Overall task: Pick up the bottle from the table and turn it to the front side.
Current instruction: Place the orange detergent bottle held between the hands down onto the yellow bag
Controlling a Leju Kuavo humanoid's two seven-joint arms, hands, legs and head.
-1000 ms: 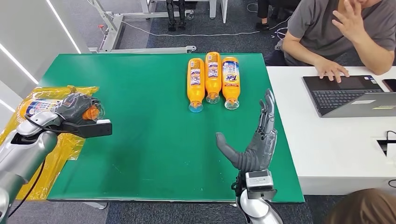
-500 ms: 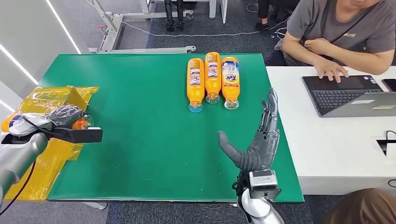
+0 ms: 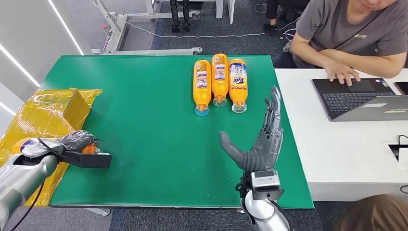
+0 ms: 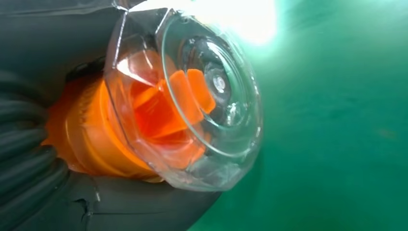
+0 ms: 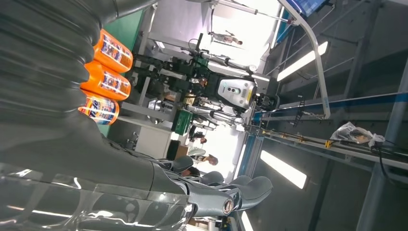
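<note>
1 bottle (image 3: 29, 144) sits gripped in the left hand (image 3: 72, 142) at lower left, low by the green table's (image 3: 144, 159) near edge; turning it label-up looks next. Right hand (image 3: 260, 144), fingers wide, waits mid-frame. Bare green lies between. 3 bottles (image 3: 220, 82) lie at upper middle.

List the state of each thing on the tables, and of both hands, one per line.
held bottle: gripped in the left hand, lying sideways, clear cap on.
left hand: closed around that bottle.
right hand: open, fingers straight, holding nothing.
three bottles: lying side by side on the green table, caps toward the robot.
laptop: open, a person's hand on it.
yellow box: covered in tape, at the table's left edge.
</note>
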